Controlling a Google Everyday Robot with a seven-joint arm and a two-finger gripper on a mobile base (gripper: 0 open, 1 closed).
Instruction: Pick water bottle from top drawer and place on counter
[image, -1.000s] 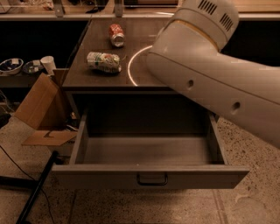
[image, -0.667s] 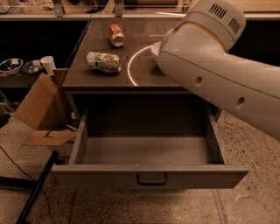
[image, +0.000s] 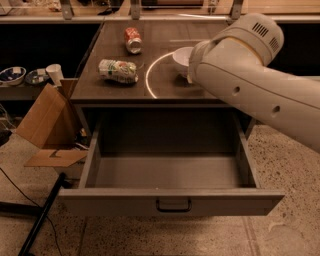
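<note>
The top drawer (image: 165, 172) stands pulled open below the counter (image: 165, 30); its grey inside shows nothing in it, and the black handle (image: 173, 205) is on the front panel. The water bottle is not in view. My white arm (image: 250, 75) reaches from the lower right over the counter's right part and the drawer's right corner. The gripper is mostly hidden behind the arm. A thin white circle line (image: 149, 80) marks the counter.
On the counter lie a white-and-green packet (image: 118, 70), a red soda can (image: 133, 40) and a white bowl (image: 181, 59) partly behind the arm. An open cardboard box (image: 45, 125) and a black pole (image: 42, 215) are left of the drawer. Bowls (image: 12, 75) sit on a low shelf at left.
My arm has swung down and to the right, uncovering the white bowl, more of the circle line and more of the drawer's right side. Nothing else moved.
</note>
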